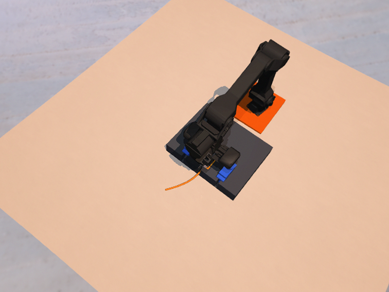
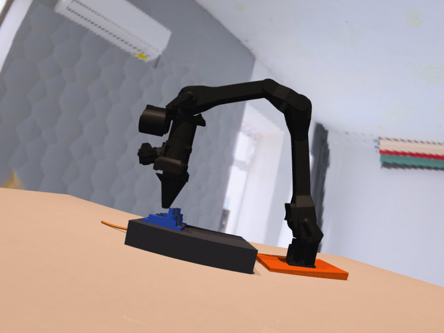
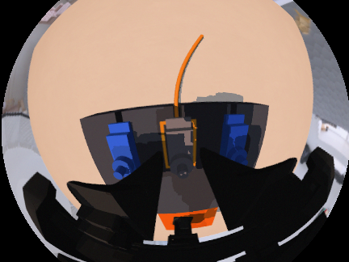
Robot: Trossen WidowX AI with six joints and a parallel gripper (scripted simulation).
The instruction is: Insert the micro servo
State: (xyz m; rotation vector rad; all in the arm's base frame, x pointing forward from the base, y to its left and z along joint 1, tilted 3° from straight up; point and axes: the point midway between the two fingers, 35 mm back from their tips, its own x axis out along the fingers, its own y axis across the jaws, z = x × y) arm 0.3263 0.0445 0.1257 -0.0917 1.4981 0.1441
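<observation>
The small grey micro servo (image 3: 180, 142) sits down in the orange-outlined pocket (image 3: 164, 145) on the dark grey slab-shaped deck (image 1: 253, 150), directly below the black parallel-jaw gripper (image 2: 167, 205). In the wrist view the two black fingers stand on either side of the servo with a gap showing at each side – the jaws are partly parted and hold nothing. In the exterior view the fingertips hang just above the parts on the deck. The servo's round output shaft (image 3: 183, 168) faces up toward the camera. Its thin orange cable (image 1: 183, 183) leaves the pocket at the deck's edge and curves out across the table top; whether it lies in the side notch cannot be made out.

The deck rests on a broad peach-coloured table top (image 1: 84, 130), over a pale grey floor (image 1: 27, 38). Behind are a grey hexagon-patterned wall (image 2: 53, 125), a white air-conditioning unit (image 2: 114, 24) high up, and a bright doorway (image 2: 247, 186).

Two blue micro servos (image 3: 123, 145) (image 3: 236, 137) are mounted on the deck, one on either side of the pocket, close to the fingers. The arm's foot stands on a flat orange base plate (image 1: 276, 107) – just beside the deck's far corner.
</observation>
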